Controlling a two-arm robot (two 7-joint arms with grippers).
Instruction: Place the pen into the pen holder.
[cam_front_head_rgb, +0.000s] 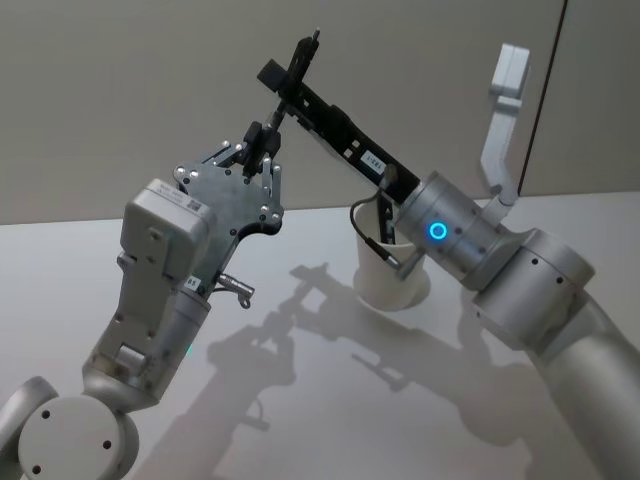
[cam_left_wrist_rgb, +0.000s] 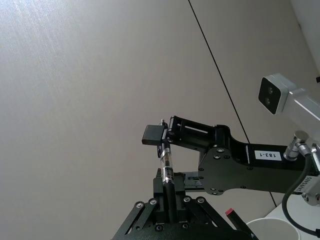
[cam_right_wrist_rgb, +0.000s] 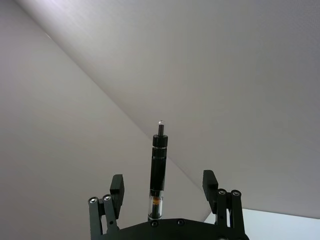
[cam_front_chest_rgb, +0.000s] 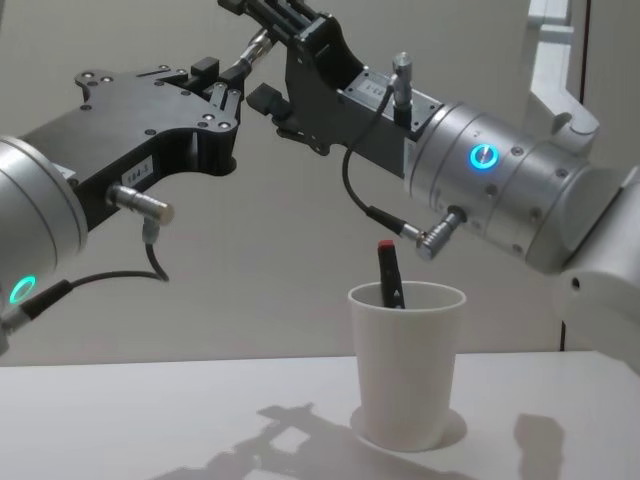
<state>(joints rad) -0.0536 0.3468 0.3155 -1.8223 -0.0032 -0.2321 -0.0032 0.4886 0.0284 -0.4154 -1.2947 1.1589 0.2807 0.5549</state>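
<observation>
A plain white bench (cam_front_head_rgb: 300, 400) spreads across the lower part of the room, its surface dappled with soft grey shadows. Behind it rises a bare beige-grey wall (cam_front_head_rgb: 130, 90), broken by one thin dark seam (cam_left_wrist_rgb: 220, 70) running up it. A dark marker with a red cap (cam_front_chest_rgb: 390, 275) stands upright, its lower part hidden.

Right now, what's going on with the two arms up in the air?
Mid-air handover, it looks like. The left gripper is shut on the slim black pen with a clear section, held high above the tapered white paper cup. The right gripper brackets the pen, fingers open. Another pen, black with a red tip, already stands in the cup.
</observation>
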